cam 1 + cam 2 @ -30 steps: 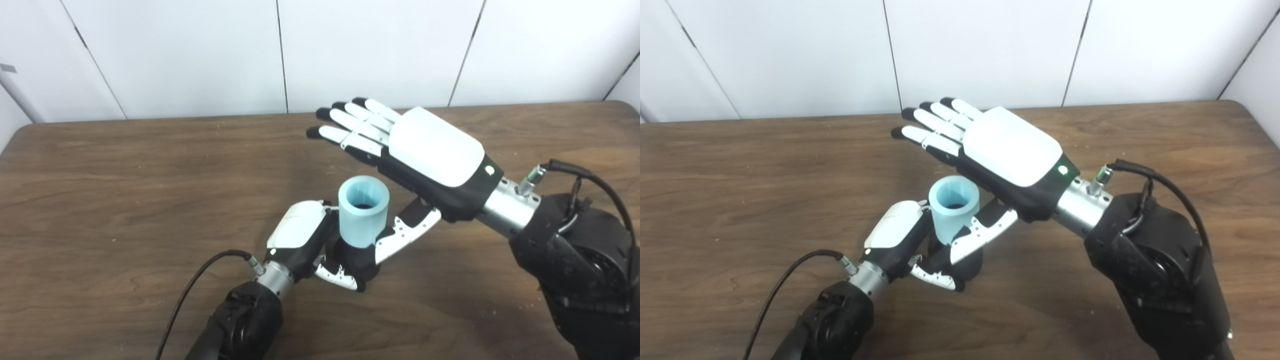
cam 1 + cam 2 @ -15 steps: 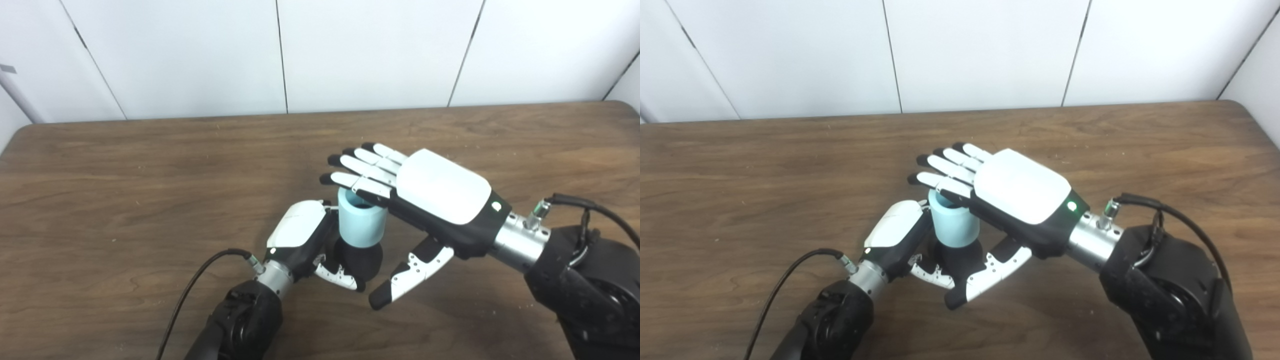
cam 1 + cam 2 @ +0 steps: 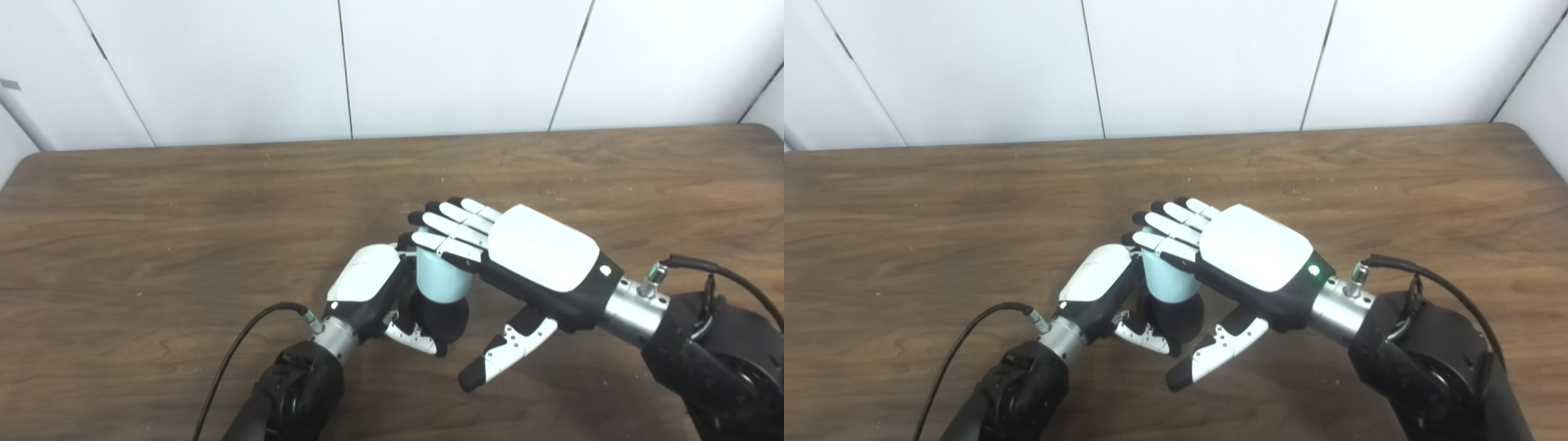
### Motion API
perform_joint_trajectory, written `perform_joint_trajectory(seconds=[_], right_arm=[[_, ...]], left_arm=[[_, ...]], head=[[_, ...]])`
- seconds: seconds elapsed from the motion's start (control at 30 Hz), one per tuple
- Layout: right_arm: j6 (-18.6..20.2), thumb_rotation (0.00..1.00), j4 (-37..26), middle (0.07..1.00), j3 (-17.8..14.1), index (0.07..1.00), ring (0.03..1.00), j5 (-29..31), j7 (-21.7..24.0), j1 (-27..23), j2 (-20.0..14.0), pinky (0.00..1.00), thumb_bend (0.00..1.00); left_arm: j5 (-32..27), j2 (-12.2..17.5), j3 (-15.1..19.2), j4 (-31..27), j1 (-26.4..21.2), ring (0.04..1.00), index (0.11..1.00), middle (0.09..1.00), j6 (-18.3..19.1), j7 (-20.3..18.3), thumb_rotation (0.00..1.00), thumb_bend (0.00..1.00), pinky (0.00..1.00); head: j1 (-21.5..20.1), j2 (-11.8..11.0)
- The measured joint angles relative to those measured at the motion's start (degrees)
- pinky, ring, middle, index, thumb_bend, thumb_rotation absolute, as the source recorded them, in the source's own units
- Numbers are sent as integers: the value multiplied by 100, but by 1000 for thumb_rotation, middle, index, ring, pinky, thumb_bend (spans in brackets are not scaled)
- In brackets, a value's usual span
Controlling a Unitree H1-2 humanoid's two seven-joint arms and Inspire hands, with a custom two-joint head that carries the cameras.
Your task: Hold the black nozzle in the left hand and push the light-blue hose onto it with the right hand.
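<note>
Light-blue hose (image 3: 440,280) upright on black nozzle (image 3: 442,314) in left hand's (image 3: 373,289) grip, seemingly under flat, spread right hand (image 3: 520,257).

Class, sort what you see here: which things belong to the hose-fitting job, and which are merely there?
Part of the job:
light-blue hose
black nozzle
left hand, gripping the nozzle
right hand, flat on the hose's top

Merely there:
wooden table
black cable at the left wrist
</note>
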Motion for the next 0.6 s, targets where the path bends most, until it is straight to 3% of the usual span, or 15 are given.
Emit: perform_joint_trajectory(seconds=[0.6], right_arm=[[228, 1000, -115, 1000, -19, 940, 1000, 66, 43, 23, -71, 1000, 708]], left_arm=[[-72, -10, 18, -2, 13, 701, 490, 472, -1, 0, 0, 523, 902]], head=[[-9, 70]])
